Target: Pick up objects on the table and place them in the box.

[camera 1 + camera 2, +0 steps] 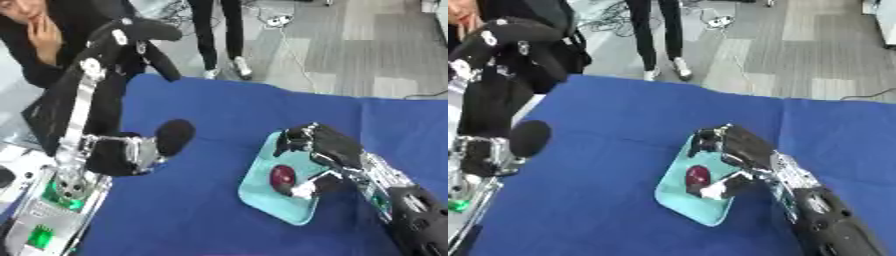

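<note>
dark red round object (282,176), shallow teal box (262,195)

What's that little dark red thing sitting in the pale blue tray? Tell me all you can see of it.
The dark red thing is small, rounded and somewhat oval, with a glossy maroon surface; what it is made of I cannot tell. It lies inside the shallow light teal tray, near its middle, on the blue cloth-covered table. The robot's right hand arches over it from the right, fingers curled above and the partly white thumb just beside it. Whether they actually touch it is unclear.
</note>
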Motion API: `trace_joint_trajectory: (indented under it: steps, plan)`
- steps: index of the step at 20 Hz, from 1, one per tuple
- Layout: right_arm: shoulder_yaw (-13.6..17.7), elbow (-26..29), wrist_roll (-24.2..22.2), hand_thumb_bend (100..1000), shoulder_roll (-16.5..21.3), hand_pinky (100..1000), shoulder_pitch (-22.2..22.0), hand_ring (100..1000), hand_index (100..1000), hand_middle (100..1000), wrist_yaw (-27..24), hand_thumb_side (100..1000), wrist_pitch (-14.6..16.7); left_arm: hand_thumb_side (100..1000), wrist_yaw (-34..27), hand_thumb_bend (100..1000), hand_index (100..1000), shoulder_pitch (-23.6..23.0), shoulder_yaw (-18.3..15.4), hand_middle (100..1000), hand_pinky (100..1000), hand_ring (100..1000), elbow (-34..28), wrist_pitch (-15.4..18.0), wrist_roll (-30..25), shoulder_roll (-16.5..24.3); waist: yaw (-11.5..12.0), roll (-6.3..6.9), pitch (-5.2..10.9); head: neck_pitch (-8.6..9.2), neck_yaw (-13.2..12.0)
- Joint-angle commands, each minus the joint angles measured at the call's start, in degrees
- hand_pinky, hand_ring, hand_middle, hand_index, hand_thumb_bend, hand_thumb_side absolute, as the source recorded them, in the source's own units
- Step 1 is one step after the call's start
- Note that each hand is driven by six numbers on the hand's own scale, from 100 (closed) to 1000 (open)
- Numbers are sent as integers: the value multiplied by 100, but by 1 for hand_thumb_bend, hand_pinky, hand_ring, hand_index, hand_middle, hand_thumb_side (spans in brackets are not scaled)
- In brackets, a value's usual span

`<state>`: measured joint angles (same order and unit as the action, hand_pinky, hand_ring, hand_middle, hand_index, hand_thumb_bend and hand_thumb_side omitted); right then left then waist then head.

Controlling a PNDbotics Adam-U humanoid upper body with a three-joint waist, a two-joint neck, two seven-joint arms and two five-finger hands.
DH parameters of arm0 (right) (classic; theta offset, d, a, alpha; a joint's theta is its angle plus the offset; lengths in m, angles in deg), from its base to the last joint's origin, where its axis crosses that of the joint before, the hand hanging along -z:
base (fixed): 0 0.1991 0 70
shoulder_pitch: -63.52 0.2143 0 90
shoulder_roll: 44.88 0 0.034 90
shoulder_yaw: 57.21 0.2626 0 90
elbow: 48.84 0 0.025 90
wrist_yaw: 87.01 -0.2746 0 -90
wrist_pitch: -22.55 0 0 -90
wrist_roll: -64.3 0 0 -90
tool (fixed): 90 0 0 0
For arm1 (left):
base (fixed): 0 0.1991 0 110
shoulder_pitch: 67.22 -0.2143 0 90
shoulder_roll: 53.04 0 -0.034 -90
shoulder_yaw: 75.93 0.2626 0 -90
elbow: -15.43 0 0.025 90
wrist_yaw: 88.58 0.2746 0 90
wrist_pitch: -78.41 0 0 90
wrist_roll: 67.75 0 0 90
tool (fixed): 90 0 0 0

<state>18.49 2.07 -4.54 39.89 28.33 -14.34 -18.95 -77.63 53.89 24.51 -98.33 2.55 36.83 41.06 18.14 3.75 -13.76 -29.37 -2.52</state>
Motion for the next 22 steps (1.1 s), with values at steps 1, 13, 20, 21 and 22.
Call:
trace_joint_trajectory:
  steps: [1, 13, 20, 21, 22]
  plan:
    - [36, 79, 338, 552, 21, 100, 124, 524, 705, 694, 317, 964, 171, 632, -20, 553, 744, 77, -27, 637, 411, 460, -83, 9, 9, 46, 10, 10, 82, 83, 28]
    - [-171, 583, 498, 493, 274, 103, -255, 489, 749, 662, -581, 1000, 195, 634, 29, 554, 744, -63, -75, 637, 411, 460, -83, -15, 51, 145, -157, -29, 166, 36, -151]
    - [-602, 2484, -574, 308, 1308, 112, -938, 438, 798, 603, -4262, 1000, -377, 636, 67, 557, 744, -221, -86, 637, 409, 460, -83, -71, 75, 241, -307, -129, 311, -63, -481]
    - [-569, 2857, -801, 329, 1470, 111, -1082, 441, 795, 606, -4930, 1000, -612, 636, 67, 557, 744, -245, -87, 637, 409, 460, -83, -86, 79, 245, -326, -138, 330, -79, -536]
    - [-514, 3207, -1057, 224, 1599, 115, -1194, 430, 810, 591, -5509, 1000, -859, 636, 67, 559, 744, -265, -88, 637, 408, 459, -83, -97, 82, 246, -342, -141, 344, -93, -582]
